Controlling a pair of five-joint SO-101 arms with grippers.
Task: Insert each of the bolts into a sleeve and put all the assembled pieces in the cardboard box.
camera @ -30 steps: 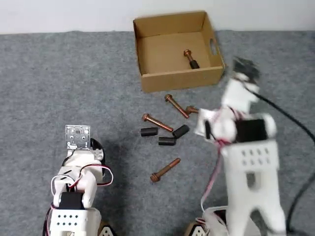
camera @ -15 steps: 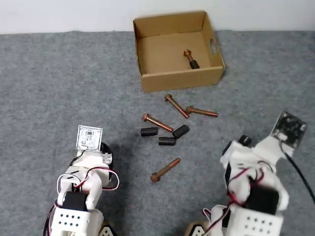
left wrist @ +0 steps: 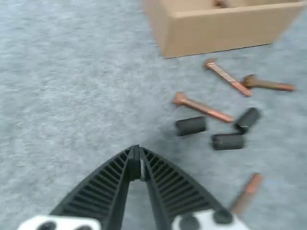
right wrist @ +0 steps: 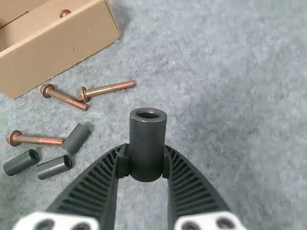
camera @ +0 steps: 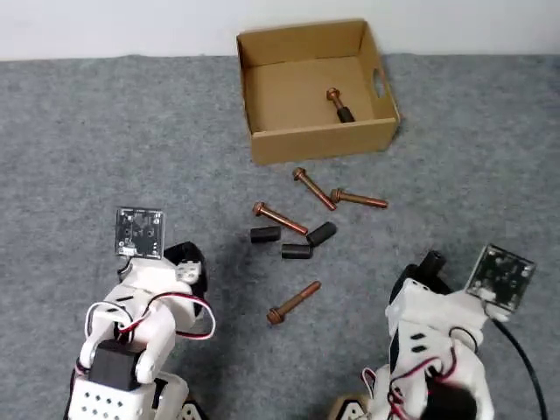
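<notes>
A: status?
B: a sleeve [right wrist: 147,139] is clamped in the right gripper [right wrist: 145,160], with the open bore end sticking out past the fingertips. The left gripper [left wrist: 139,162] is seen shut on nothing. One assembled piece [camera: 338,103] is already lying in the cardboard box [camera: 319,140], top centre of the high view

A: next step?
B: judged: a bolt is to be fetched by the left side. The bolt just above the loose sleeves, at the left of the group, is nearest, so it is preferred. Jaws are to be opened first and the bolt taken close to its head, so the shank is left free. It is then lined up with the bore before being pushed. The sleeve is best kept steady meanwhile. Three loose sleeves [camera: 297,251] and three more bolts [camera: 313,189] are left mid-frame

A: diff vs 1 s ago?
B: right arm is pulled back from beside the box to lower right, and the bolt [camera: 359,199] it covered is now exposed. Left arm is shifted slightly. Loose parts are unmoved
</notes>
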